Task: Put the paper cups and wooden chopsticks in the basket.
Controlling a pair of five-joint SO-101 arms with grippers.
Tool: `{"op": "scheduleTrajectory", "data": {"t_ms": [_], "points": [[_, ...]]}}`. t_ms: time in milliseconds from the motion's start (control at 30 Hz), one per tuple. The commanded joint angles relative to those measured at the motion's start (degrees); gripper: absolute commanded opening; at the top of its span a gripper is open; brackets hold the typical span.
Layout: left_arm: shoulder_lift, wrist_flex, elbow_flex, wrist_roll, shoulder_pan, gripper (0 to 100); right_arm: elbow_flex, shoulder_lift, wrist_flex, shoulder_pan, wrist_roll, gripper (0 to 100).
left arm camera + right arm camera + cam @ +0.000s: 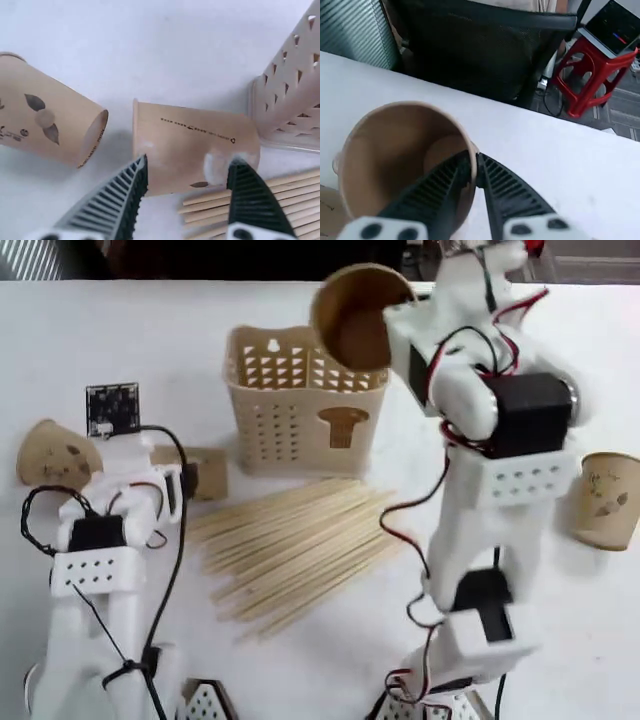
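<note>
My right gripper (474, 160) is shut on the rim of a brown paper cup (405, 160), one finger inside and one outside. The high view shows this cup (355, 315) in the air, tilted, over the back right corner of the beige basket (300, 400). My left gripper (187, 167) is open, its fingers either side of a paper cup (195, 145) lying on its side by the basket's left. Another cup (45, 130) lies further left. A third cup (605, 498) lies at the table's right. Wooden chopsticks (300, 545) are piled in front of the basket.
A small black board (111, 408) sits on the left arm. Red and black cables hang off both arms. Behind the table stand a black chair (485, 45) and a red stool (600, 70).
</note>
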Motion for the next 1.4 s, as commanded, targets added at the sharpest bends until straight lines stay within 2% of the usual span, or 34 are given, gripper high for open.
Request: {"op": "scheduleTrajectory", "data": {"t_ms": [0, 233, 333, 633, 700, 867, 1000, 1133, 1367], "points": [[0.1, -1.2, -0.2, 0.9, -0.5, 26, -5.7, 4.1, -1.6, -1.5, -0.4, 1.7], [0.1, -1.2, -0.2, 0.9, -0.4, 26, -5.9, 12.8, -1.7, -1.4, -0.5, 1.7], [0.1, -1.2, -0.2, 0.9, -0.4, 26, -6.1, 15.2, -1.5, -0.6, -2.8, 1.7], [0.1, -1.1, -0.2, 0.9, -0.5, 26, -4.7, 18.5, 0.5, 3.6, -3.5, 2.2], [0.1, -1.1, -0.2, 0.9, -0.5, 26, -3.3, 18.5, 0.5, 3.7, -3.5, 5.2], [0.1, -1.1, -0.2, 0.9, -0.5, 26, -1.3, 18.4, 0.5, 3.4, -3.2, 20.6], [0.2, -1.1, -0.1, 0.9, -0.5, 26, -1.3, 17.6, 0.6, 4.8, -3.1, 22.5], [0.2, -1.1, -0.1, 0.9, -0.5, 26, 0.0, 13.1, 0.7, 11.8, -2.1, 22.4], [0.0, -1.2, 0.8, 0.9, 0.7, 26, 14.3, 7.2, -0.1, 32.5, 15.4, 15.3]]}}
